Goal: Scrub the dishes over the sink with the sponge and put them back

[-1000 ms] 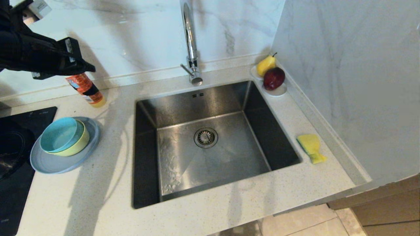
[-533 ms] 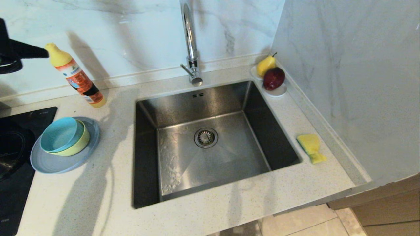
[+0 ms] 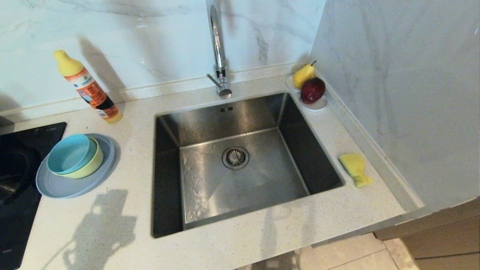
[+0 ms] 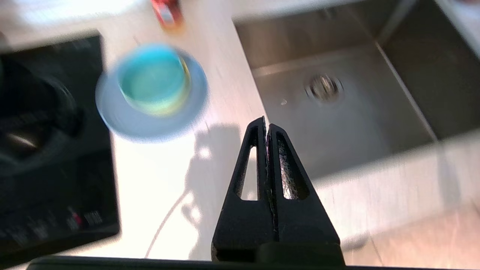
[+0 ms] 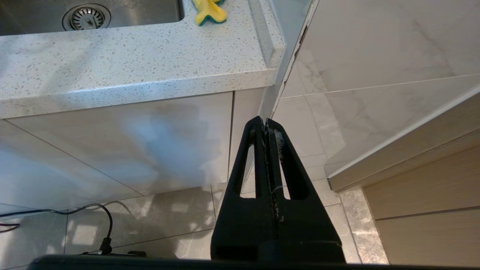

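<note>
Head view: left arm gone from upper left; left gripper (image 4: pixel 266 129) clenched empty; dishes (image 3: pixel 75 165), sponge (image 3: pixel 355 168) untouched.

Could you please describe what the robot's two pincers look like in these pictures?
Both look alike. The left pincer and the right pincer each have two matte black fingers that taper to a narrow tip, every finger pierced by a long triangular cut-out. The inner faces show a rough, greyish gripping lining. A black housing edge runs along the base. No cables or markings show on either.

Stacked dishes (image 3: pixel 73 165) left of the sink (image 3: pixel 240 161), sponge (image 3: pixel 355 168) right, bottle (image 3: pixel 88 88) behind-left, all on the table (image 3: pixel 123 210).
</note>
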Controlling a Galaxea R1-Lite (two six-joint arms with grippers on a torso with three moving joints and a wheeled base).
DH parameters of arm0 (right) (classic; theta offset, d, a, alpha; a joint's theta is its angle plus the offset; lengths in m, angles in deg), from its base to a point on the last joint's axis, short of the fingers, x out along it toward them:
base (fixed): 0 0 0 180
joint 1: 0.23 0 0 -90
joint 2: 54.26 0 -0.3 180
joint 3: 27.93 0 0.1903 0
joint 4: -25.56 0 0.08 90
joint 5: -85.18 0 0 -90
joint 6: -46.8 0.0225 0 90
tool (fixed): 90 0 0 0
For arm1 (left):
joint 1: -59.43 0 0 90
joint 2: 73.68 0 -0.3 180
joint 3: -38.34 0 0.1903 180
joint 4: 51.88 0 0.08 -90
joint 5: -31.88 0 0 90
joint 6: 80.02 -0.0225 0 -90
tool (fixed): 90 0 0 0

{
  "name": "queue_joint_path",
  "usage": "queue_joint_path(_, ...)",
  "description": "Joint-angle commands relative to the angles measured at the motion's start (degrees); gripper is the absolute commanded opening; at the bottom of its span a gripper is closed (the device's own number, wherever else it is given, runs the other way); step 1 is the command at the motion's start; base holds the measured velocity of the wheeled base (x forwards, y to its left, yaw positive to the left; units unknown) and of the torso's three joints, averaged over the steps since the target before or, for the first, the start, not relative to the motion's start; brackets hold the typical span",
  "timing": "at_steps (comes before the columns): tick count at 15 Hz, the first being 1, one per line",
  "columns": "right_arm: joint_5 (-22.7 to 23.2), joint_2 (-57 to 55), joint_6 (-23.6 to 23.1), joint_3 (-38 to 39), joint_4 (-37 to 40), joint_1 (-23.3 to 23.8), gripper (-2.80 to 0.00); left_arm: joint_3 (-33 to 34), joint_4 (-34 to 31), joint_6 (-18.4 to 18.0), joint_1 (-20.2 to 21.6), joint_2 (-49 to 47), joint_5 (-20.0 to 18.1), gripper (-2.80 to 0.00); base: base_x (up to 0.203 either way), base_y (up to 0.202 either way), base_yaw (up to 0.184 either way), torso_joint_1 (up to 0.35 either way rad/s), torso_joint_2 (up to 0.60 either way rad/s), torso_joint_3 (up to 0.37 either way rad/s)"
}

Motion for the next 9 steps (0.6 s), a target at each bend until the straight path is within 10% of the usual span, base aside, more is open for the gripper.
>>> queue_joint_path(1,0.03,0.0,-0.01,-0.02,0.02,-0.01,-2.8,13.19,0.74,-0.5,-0.12,15.63,-1.23,-2.8,0.0,0.0,0.0,0.0,0.0,0.0)
queue_joint_path(9,0.03,0.0,-0.01,-0.02,0.02,-0.01,-2.8,38.95,10.92,0.57,-0.73,26.88,4.35,-2.8,0.0,0.0,0.0,0.0,0.0,0.0)
